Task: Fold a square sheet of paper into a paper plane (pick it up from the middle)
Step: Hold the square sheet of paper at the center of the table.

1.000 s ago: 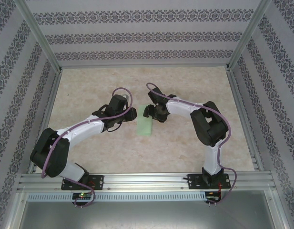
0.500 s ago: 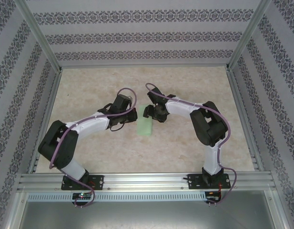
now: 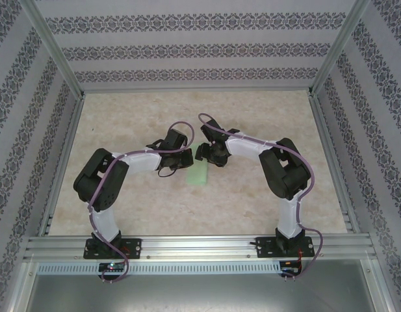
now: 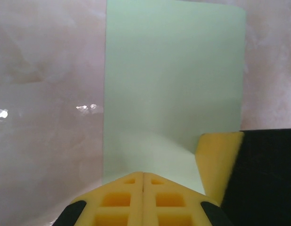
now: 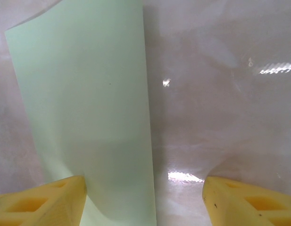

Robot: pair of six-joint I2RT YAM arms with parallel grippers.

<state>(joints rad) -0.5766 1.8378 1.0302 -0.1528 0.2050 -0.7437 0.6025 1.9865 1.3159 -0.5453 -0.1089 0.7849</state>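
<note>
The sheet of paper (image 3: 199,172) is pale green and lies on the table as a narrow rectangle between the two arms. My left gripper (image 3: 188,164) is at its left edge. In the left wrist view the yellow fingertips (image 4: 143,175) are pressed together at the paper's (image 4: 173,84) left edge. My right gripper (image 3: 204,160) stands at the paper's right edge, open. In the right wrist view its left finger (image 5: 41,200) rests over the paper (image 5: 84,108) and its right finger (image 5: 251,200) is over bare table. That finger (image 4: 218,160) also shows on the paper's right edge.
The marbled tabletop (image 3: 252,195) is ringed by aluminium rails (image 3: 187,246) and patterned walls (image 3: 200,45). Both arm bases sit on the near rail. Bare table lies around the paper on all sides.
The left arm has drawn its elbow in and pushed its gripper right to the paper's edge, and its jaws have shut. The right arm and the paper have stayed put.
</note>
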